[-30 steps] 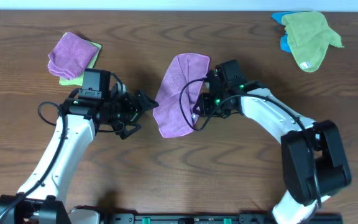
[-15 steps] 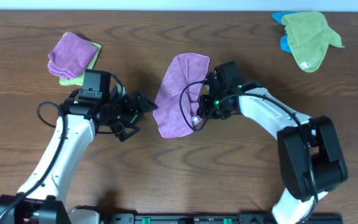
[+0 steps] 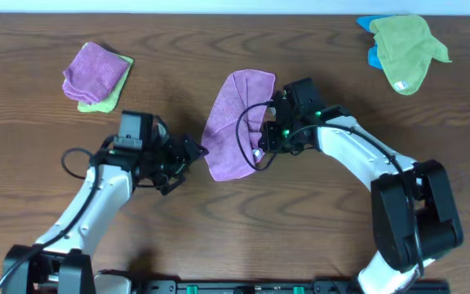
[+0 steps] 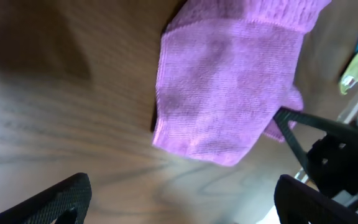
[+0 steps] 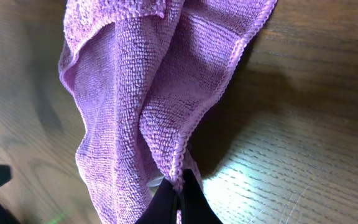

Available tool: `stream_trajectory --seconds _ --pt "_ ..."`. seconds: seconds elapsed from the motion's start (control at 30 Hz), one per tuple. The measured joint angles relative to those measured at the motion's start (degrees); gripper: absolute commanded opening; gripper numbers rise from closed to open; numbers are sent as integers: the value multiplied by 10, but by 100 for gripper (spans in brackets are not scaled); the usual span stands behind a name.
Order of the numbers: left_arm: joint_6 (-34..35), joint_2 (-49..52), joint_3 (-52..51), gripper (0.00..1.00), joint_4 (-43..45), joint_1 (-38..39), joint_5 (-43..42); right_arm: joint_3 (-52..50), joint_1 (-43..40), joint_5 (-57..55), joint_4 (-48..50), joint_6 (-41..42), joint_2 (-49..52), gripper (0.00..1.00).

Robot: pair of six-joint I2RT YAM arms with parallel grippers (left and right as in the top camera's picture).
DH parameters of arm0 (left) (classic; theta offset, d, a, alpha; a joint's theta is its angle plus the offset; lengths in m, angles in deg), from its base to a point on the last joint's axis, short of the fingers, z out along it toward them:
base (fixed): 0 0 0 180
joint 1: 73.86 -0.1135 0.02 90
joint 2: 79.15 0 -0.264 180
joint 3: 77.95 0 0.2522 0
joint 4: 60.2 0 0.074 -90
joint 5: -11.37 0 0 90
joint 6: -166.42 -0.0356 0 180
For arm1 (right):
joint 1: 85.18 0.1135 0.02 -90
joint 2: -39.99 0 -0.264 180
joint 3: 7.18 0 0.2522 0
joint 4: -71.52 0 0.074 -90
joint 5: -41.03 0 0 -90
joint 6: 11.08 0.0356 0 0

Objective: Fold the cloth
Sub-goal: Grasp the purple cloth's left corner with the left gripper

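Note:
The purple cloth [image 3: 233, 122] lies loosely folded lengthwise at the table's middle; it also shows in the left wrist view [image 4: 229, 93] and the right wrist view [image 5: 148, 93]. My right gripper [image 3: 261, 150] [image 5: 178, 186] is shut on the cloth's hemmed edge near its near end and lifts that edge so the fabric drapes in folds. My left gripper [image 3: 192, 150] [image 4: 182, 199] is open and empty, just left of the cloth's near corner, low over the wood.
A purple cloth on a yellow-green one [image 3: 96, 75] lies at the back left. A green cloth over a blue one [image 3: 402, 45] lies at the back right. The right arm's black cable [image 3: 241, 135] loops over the cloth.
My left arm has moved down, toward the cloth's near corner, still open. My right gripper keeps its hold on the cloth edge with almost no movement.

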Motion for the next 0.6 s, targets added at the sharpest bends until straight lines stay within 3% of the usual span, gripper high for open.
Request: stream_trajectory --seconds 0.3,0.6 --pt "56 0 -70 95 136 10 -8 0 0 2 0 3 0 1" --pt "85 15 -87 95 179 28 1 0 0 2 0 7 0 1"
